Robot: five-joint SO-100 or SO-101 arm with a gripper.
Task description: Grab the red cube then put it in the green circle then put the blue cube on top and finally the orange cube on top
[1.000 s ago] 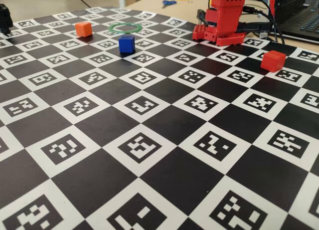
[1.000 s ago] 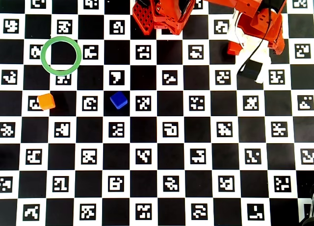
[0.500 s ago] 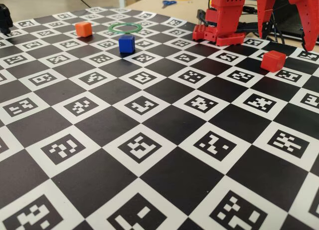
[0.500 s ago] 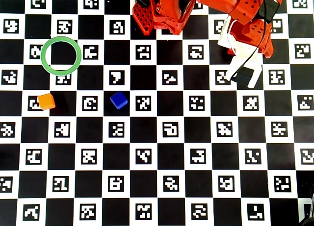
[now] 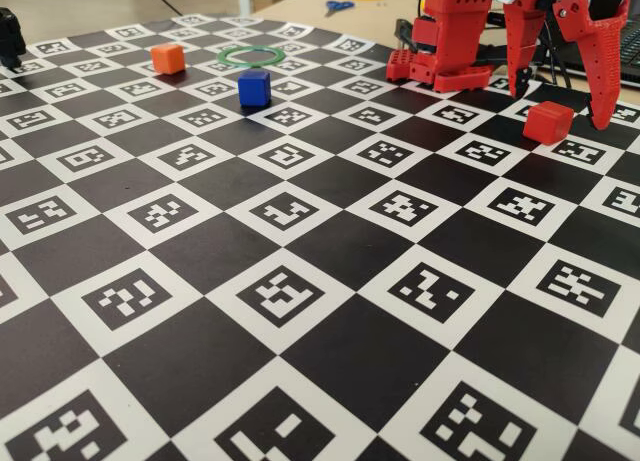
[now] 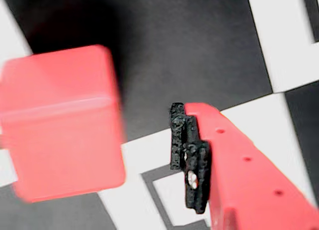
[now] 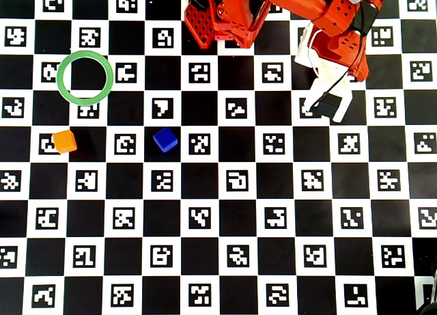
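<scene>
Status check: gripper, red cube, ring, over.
Gripper open, not yet down around red cube, not closed on it. Green circle empty. Blue cube and orange cube loose on board; path clear.

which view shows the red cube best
The fixed view: the red cube sits whole and sharp on the board beside the end effector. The wrist view shows it close but blurred and cut by the left edge. In the overhead view the arm hides it.
</scene>
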